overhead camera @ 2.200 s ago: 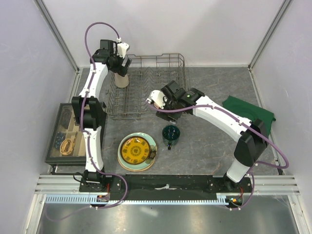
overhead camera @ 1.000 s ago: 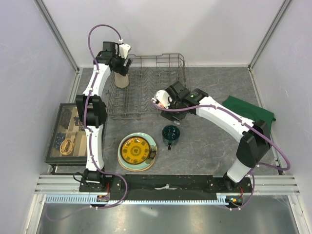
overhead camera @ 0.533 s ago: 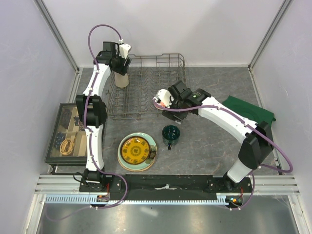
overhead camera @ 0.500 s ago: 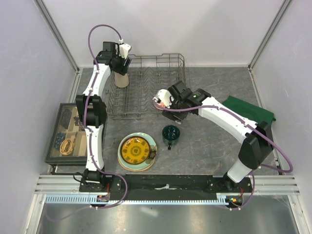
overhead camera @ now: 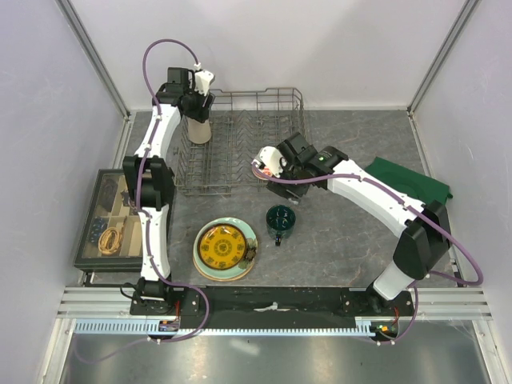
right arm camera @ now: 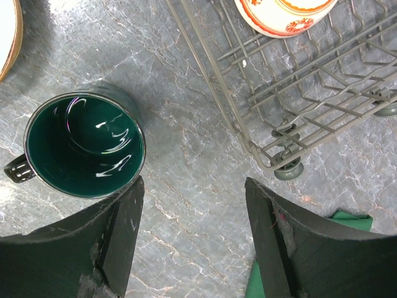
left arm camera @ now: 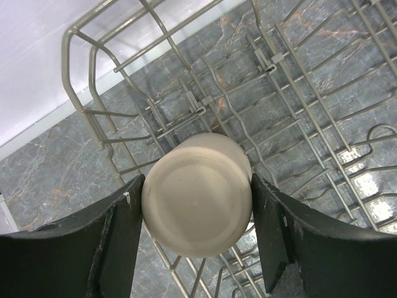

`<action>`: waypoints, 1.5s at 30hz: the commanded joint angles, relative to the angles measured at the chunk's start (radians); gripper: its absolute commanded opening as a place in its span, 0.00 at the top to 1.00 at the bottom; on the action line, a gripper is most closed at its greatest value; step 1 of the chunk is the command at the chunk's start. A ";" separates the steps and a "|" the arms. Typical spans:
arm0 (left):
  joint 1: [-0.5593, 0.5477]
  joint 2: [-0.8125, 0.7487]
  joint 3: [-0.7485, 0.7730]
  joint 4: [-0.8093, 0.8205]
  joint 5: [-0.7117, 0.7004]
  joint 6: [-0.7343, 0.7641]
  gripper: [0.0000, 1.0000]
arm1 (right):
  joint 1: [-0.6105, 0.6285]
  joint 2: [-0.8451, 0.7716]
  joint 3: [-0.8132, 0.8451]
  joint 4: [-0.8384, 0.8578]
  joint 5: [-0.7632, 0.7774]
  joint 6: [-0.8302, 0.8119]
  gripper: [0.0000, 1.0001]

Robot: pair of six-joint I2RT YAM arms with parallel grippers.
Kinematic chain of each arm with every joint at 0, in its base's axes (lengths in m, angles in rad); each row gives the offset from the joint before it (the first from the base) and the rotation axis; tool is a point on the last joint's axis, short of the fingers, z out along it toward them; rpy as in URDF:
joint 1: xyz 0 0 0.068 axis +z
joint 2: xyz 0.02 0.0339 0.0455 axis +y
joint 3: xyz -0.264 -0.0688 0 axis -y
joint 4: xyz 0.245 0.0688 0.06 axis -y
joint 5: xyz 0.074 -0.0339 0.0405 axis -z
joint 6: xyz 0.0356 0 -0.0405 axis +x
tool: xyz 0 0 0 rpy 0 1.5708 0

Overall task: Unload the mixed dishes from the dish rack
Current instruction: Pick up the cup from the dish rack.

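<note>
- 1 dish rack (overhead camera: 240, 136): grey wire, rectangular, raised sides, standing on the table.
- 1 tall beige cup (overhead camera: 198, 132): inverted, base up, in the rack's far-left corner.
- 1 red-and-white patterned bowl (right arm camera: 279, 15): in the rack, behind its side wires.
- 1 dark green mug (overhead camera: 281, 218): upright, empty, on the table near the rack.
- 1 small yellow dark-patterned plate (overhead camera: 222, 247): flat on the larger pale-green flower plate (overhead camera: 250, 240).

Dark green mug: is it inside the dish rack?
No, the dark green mug stands on the table outside the dish rack.

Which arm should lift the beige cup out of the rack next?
Left. The left gripper clasps both sides of the tall beige cup in the dish rack; the right gripper hangs open beside the dark green mug.
</note>
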 commanded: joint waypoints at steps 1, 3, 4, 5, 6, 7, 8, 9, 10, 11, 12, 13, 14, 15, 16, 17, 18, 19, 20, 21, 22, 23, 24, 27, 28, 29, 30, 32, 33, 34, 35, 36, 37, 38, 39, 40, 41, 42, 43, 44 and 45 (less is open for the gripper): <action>-0.005 -0.125 0.005 0.031 0.039 -0.044 0.59 | -0.008 -0.053 -0.007 0.019 0.002 0.013 0.26; -0.005 -0.140 0.002 0.031 0.042 -0.047 0.63 | -0.006 -0.056 -0.011 0.022 -0.001 0.014 0.26; -0.005 -0.146 0.000 0.031 0.041 -0.049 0.64 | -0.006 -0.056 -0.013 0.024 -0.002 0.014 0.26; -0.005 -0.151 -0.002 0.030 0.044 -0.050 0.65 | -0.008 -0.059 -0.016 0.024 -0.005 0.014 0.26; -0.005 -0.157 -0.003 0.026 0.042 -0.050 0.66 | -0.006 -0.061 -0.017 0.024 -0.007 0.014 0.26; -0.005 -0.166 -0.003 0.026 0.044 -0.050 0.67 | -0.006 -0.061 -0.017 0.026 -0.008 0.014 0.26; -0.005 -0.171 -0.003 0.023 0.044 -0.050 0.67 | -0.006 -0.061 -0.017 0.026 -0.009 0.013 0.26; -0.005 -0.177 -0.003 0.019 0.046 -0.052 0.70 | -0.005 -0.061 -0.017 0.027 -0.010 0.014 0.26; -0.005 -0.192 -0.005 0.014 0.049 -0.055 0.72 | -0.006 -0.063 -0.016 0.026 -0.009 0.016 0.26; -0.005 -0.198 -0.006 0.010 0.055 -0.056 0.74 | -0.006 -0.064 -0.014 0.026 -0.010 0.016 0.26; -0.005 -0.208 -0.011 0.008 0.061 -0.065 0.79 | -0.006 -0.064 -0.013 0.026 -0.009 0.016 0.26; -0.005 -0.218 -0.014 0.000 0.078 -0.068 0.82 | -0.006 -0.063 -0.010 0.027 -0.007 0.017 0.26; -0.005 -0.240 -0.017 -0.004 0.090 -0.075 0.85 | -0.008 -0.066 -0.005 0.029 -0.004 0.019 0.26; -0.005 -0.252 -0.029 -0.009 0.102 -0.087 0.90 | -0.008 -0.067 -0.002 0.030 -0.002 0.021 0.26; -0.005 -0.264 -0.035 -0.013 0.133 -0.094 0.93 | -0.008 -0.070 0.001 0.038 0.001 0.024 0.25; -0.003 -0.292 -0.040 -0.023 0.151 -0.101 0.95 | -0.014 -0.070 0.007 0.044 0.005 0.027 0.25; -0.003 -0.304 -0.051 -0.030 0.170 -0.117 0.99 | -0.017 -0.075 0.010 0.050 0.007 0.030 0.26; -0.001 -0.321 -0.057 -0.035 0.211 -0.127 0.98 | -0.018 -0.076 0.012 0.062 0.010 0.036 0.25; -0.001 -0.336 -0.066 -0.041 0.234 -0.134 0.98 | -0.029 -0.076 0.015 0.067 0.004 0.044 0.25; 0.000 -0.370 -0.092 -0.041 0.255 -0.154 0.98 | -0.032 -0.078 0.016 0.076 0.001 0.047 0.25; 0.002 -0.385 -0.104 -0.041 0.300 -0.165 0.98 | -0.037 -0.079 0.016 0.090 -0.001 0.050 0.25; 0.006 -0.401 -0.118 -0.041 0.326 -0.179 0.98 | -0.046 -0.081 0.016 0.098 -0.008 0.057 0.25; 0.009 -0.433 -0.145 -0.041 0.352 -0.205 0.98 | -0.054 -0.087 0.015 0.110 -0.018 0.060 0.25; 0.020 -0.491 -0.196 -0.043 0.478 -0.260 0.99 | -0.089 -0.109 0.013 0.160 -0.062 0.080 0.24; 0.022 -0.504 -0.209 -0.041 0.502 -0.271 0.98 | -0.113 -0.113 0.016 0.186 -0.074 0.086 0.24; 0.028 -0.517 -0.221 -0.043 0.528 -0.286 0.98 | -0.127 -0.119 0.019 0.196 -0.096 0.094 0.24; 0.031 -0.528 -0.245 -0.040 0.589 -0.318 0.99 | -0.142 -0.121 0.025 0.206 -0.129 0.111 0.24; 0.041 -0.562 -0.268 -0.030 0.653 -0.358 0.99 | -0.184 -0.130 0.029 0.248 -0.166 0.134 0.24; 0.046 -0.574 -0.299 -0.020 0.730 -0.410 0.98 | -0.198 -0.135 0.027 0.265 -0.201 0.163 0.24; 0.058 -0.596 -0.316 0.014 0.771 -0.423 0.99 | -0.222 -0.138 0.019 0.301 -0.218 0.175 0.23; 0.063 -0.611 -0.336 0.034 0.805 -0.471 0.99 | -0.233 -0.145 0.013 0.321 -0.231 0.191 0.23; 0.066 -0.625 -0.383 0.061 0.873 -0.531 0.98 | -0.242 -0.151 0.007 0.343 -0.248 0.205 0.22; 0.072 -0.640 -0.409 0.122 0.903 -0.558 0.98 | -0.262 -0.158 -0.013 0.392 -0.284 0.234 0.22; 0.075 -0.668 -0.434 0.152 0.929 -0.585 0.98 | -0.271 -0.170 -0.022 0.415 -0.309 0.247 0.22; 0.077 -0.679 -0.486 0.187 0.979 -0.642 0.98 | -0.277 -0.176 -0.033 0.464 -0.327 0.258 0.22; 0.078 -0.691 -0.511 0.215 1.001 -0.671 0.98 | -0.285 -0.179 -0.046 0.486 -0.355 0.283 0.21; 0.080 -0.706 -0.535 0.287 1.027 -0.741 0.98 | -0.290 -0.185 -0.051 0.505 -0.372 0.294 0.21; 0.080 -0.715 -0.593 0.333 1.073 -0.784 0.98 | -0.293 -0.187 -0.056 0.545 -0.389 0.307 0.22; 0.080 -0.723 -0.626 0.383 1.093 -0.833 0.99 | -0.299 -0.188 -0.063 0.564 -0.430 0.336 0.22; 0.083 -0.741 -0.694 0.527 1.108 -0.948 0.99 | -0.301 -0.188 -0.068 0.585 -0.447 0.358 0.22; 0.083 -0.752 -0.730 0.601 1.133 -1.008 0.98 | -0.304 -0.190 -0.076 0.634 -0.472 0.378 0.22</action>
